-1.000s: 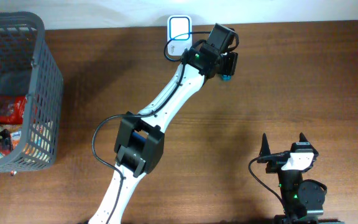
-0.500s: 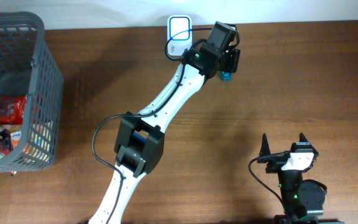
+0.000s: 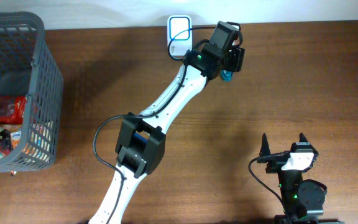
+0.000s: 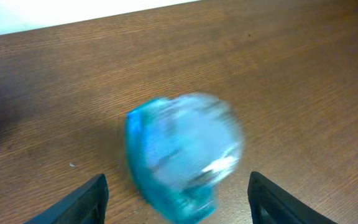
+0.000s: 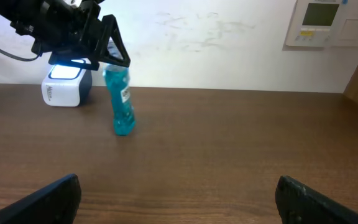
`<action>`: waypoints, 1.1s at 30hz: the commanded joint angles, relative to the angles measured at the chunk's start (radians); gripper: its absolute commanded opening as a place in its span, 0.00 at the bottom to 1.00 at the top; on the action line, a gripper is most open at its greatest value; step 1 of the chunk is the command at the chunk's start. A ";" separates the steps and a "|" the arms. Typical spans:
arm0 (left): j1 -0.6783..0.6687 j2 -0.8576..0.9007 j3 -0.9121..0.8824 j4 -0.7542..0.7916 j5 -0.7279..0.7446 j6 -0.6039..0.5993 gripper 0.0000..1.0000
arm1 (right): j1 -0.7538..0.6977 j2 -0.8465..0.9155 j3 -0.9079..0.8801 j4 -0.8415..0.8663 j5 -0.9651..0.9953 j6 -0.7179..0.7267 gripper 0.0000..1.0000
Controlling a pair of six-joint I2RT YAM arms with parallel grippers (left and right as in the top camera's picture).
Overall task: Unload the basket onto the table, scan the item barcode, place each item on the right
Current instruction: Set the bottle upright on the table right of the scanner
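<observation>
Your teal bottle (image 5: 122, 99) stands on its base on the wooden table (image 3: 291, 81), near the far edge and just beside the white scanner (image 3: 179, 28). The two do not touch. From the right wrist camera the bottle looks a little off plumb, with its top tipped toward the scanner (image 5: 66, 84). You can make out a pale label on its upper half, but it is too small to read.

Your left gripper (image 3: 232, 62) hangs directly over the bottle (image 3: 227, 75), which hides most of it from the overhead camera. In the left wrist view the bottle (image 4: 182, 155) is blurred. It sits between the two black fingertips (image 4: 95, 196) with bare wood showing on either side, so the jaws are released and nothing is grasped. From the right wrist camera, the left gripper (image 5: 107, 50) sits at the bottle's top. From that angle you cannot tell whether a finger brushes the cap.

Your right gripper (image 3: 283, 140) is parked well apart from all this, at the near side of the table. Its jaws are spread wide and hold nothing, and both fingertips (image 5: 61, 190) show at the bottom corners of its own camera view.

At the far left stands a grey mesh basket (image 3: 42, 62) with a red packet (image 3: 5, 109) and other wrapped goods inside.
</observation>
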 commanded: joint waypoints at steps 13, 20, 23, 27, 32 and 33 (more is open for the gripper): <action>-0.005 0.003 0.024 0.007 0.019 0.002 0.70 | -0.005 -0.006 -0.007 -0.004 0.015 0.000 0.98; -0.002 -0.053 0.043 -0.034 0.018 0.002 0.72 | -0.005 -0.006 -0.007 -0.004 0.015 0.000 0.98; -0.001 -0.105 0.043 -0.056 0.018 0.002 0.72 | -0.005 -0.006 -0.007 -0.004 0.015 0.000 0.98; 0.006 -0.201 0.043 -0.162 0.015 0.014 0.75 | -0.005 -0.006 -0.007 -0.004 0.015 0.000 0.99; 0.061 -0.332 0.043 -0.346 -0.040 0.026 0.81 | -0.005 -0.006 -0.007 -0.004 0.015 0.000 0.99; 0.080 -0.364 0.043 -0.399 -0.061 0.047 0.88 | -0.005 -0.006 -0.007 -0.004 0.015 0.000 0.98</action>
